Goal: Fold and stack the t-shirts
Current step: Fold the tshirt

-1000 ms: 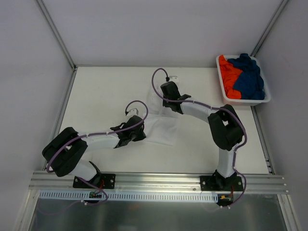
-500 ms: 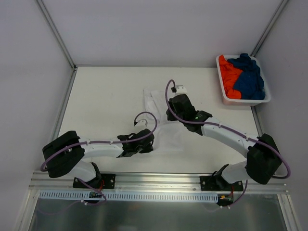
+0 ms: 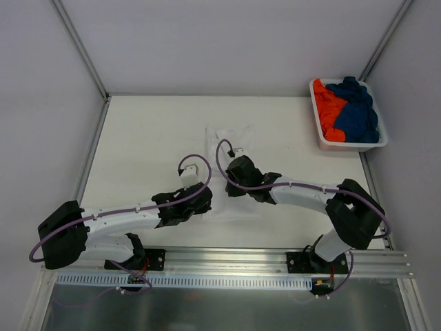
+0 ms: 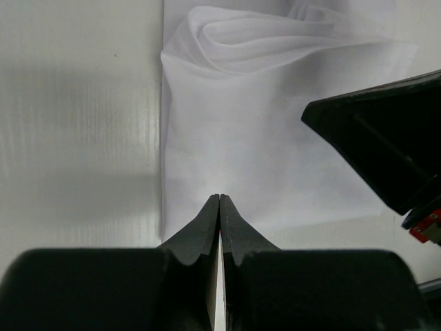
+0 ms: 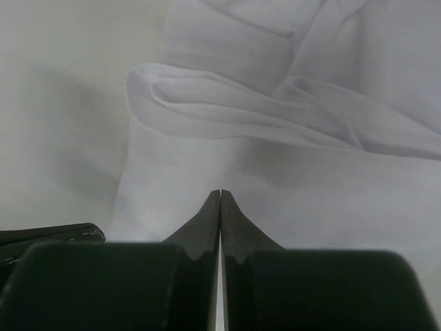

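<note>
The white t-shirt [image 3: 231, 138] lies on the table, its near part between my two grippers. It also shows in the left wrist view [image 4: 262, 138] and the right wrist view [image 5: 310, 200], with a rolled fold across it ahead of the fingers. My left gripper [image 3: 207, 196] [image 4: 219, 196] is shut, its tips low over the shirt's near edge. My right gripper [image 3: 228, 181] [image 5: 220, 192] is shut, its tips a little above the cloth just right of the left one. I see no cloth between either pair of jaws. The orange t-shirt [image 3: 326, 107] and dark blue t-shirt [image 3: 357, 110] lie bunched in the basket.
The white plastic basket [image 3: 381, 143] stands at the table's far right corner. The right gripper's body [image 4: 386, 145] fills the right of the left wrist view. Metal frame rails run along both table sides and the near edge.
My right gripper has swept from the shirt's far end toward the near edge and left. My left arm has stretched out, its gripper staying at the shirt's near left edge.
</note>
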